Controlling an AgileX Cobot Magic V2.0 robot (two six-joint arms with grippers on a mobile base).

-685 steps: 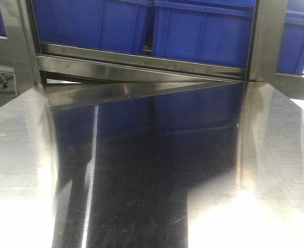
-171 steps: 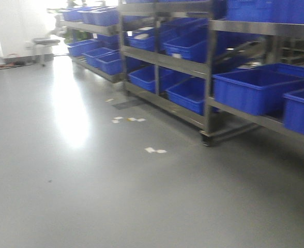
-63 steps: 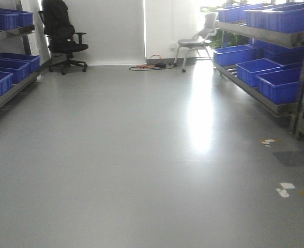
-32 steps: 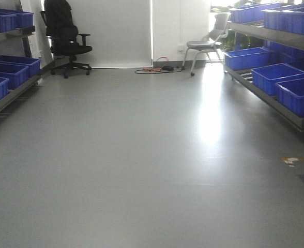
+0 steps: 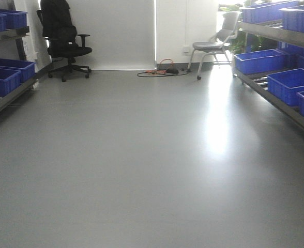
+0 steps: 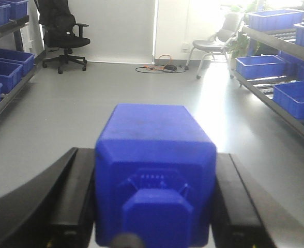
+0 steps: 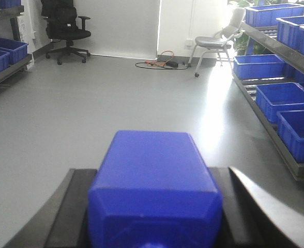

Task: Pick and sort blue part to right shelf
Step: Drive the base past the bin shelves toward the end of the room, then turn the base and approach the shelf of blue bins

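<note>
My left gripper [image 6: 152,201] is shut on a blue part [image 6: 157,155], a solid-blue square bottle-shaped block lying with its neck toward the camera, between the two black fingers [image 6: 74,201]. My right gripper [image 7: 152,206] is shut on a second blue part [image 7: 154,181] of the same shape, held between its black fingers [image 7: 69,212]. Both are held in the air above the grey floor. Neither gripper nor part shows in the front view. The right shelf [image 5: 276,98] with blue bins [image 5: 291,82] runs along the right side.
A left shelf with blue bins [image 5: 4,77] runs along the left side. A black office chair [image 5: 64,41] and a grey chair [image 5: 216,44] stand at the far wall, with cables [image 5: 160,71] on the floor. Open grey floor [image 5: 141,155] lies ahead.
The view has turned from the steel shelf and bins to the open aisle. Over the last second it kept panning left; the floor markings at the right have slid almost out of view.
</note>
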